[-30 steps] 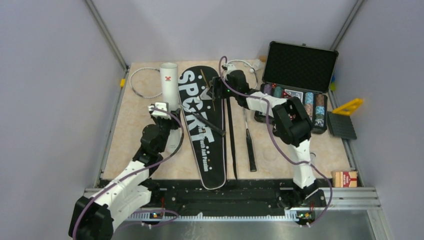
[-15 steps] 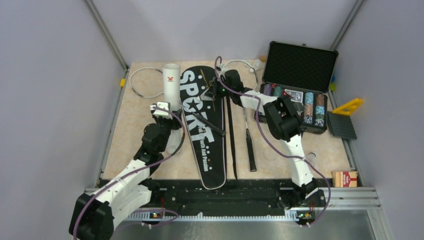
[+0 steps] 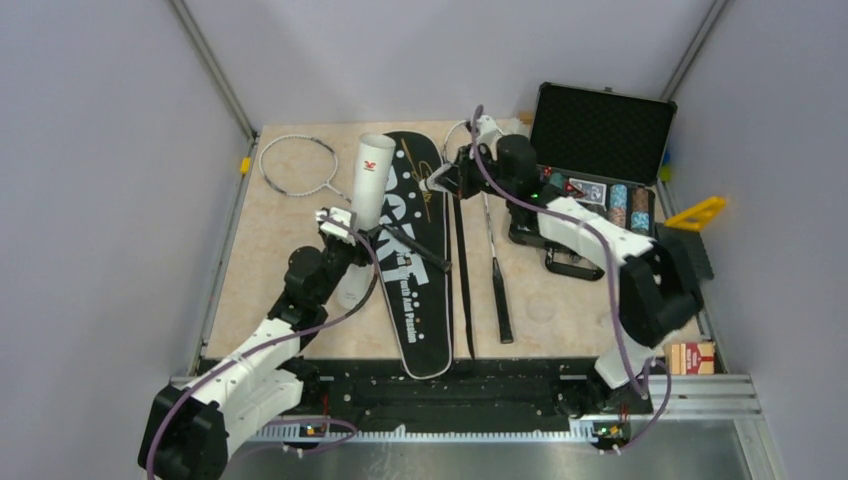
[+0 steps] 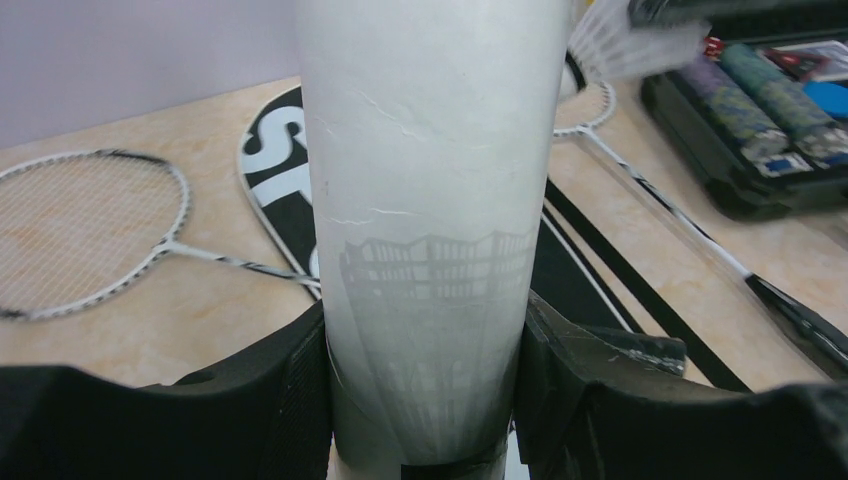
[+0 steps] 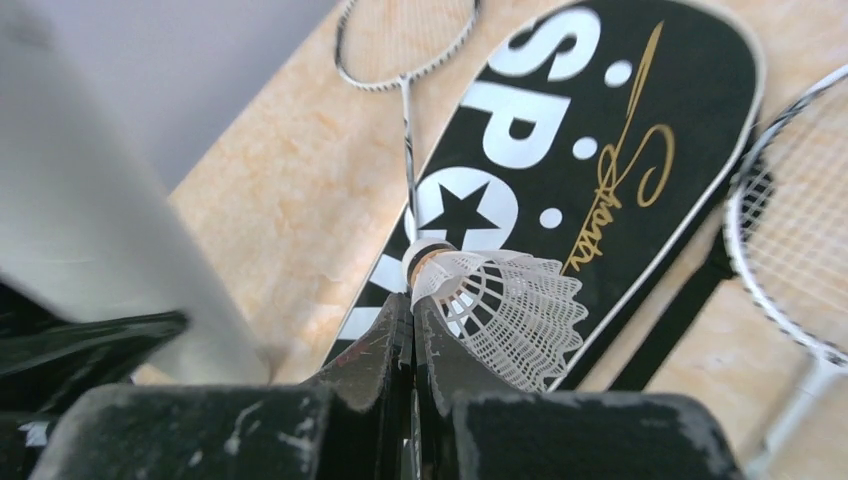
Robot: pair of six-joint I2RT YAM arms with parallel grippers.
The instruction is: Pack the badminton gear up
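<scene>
My left gripper [image 3: 350, 228] [image 4: 425, 400] is shut on the lower part of the white tube [image 3: 372, 178] [image 4: 430, 190], which tilts with its open top toward the right, over the bag's left edge. The black "SPORT" bag [image 3: 418, 275] [image 5: 560, 150] lies flat mid-table. Above the bag's top, my right gripper [image 3: 447, 181] [image 5: 413, 312] is shut on the skirt edge of a white shuttlecock [image 5: 505, 305] [image 4: 640, 40], cork end forward, a short way right of the tube's mouth. One racket [image 3: 298, 165] [image 5: 405, 45] lies far left. The other racket [image 3: 497, 285] [image 5: 800, 240] lies right of the bag.
An open black case of poker chips [image 3: 600, 185] stands at the back right under my right arm. A yellow triangle [image 3: 697, 212], a black panel [image 3: 683, 252] and a small card box [image 3: 690, 355] lie along the right edge. The bag's black strap [image 3: 461, 280] runs beside it.
The right gripper closed on the shuttlecock and lifted it off the bag as the arm swung out right. The left arm tipped the tube rightward toward it.
</scene>
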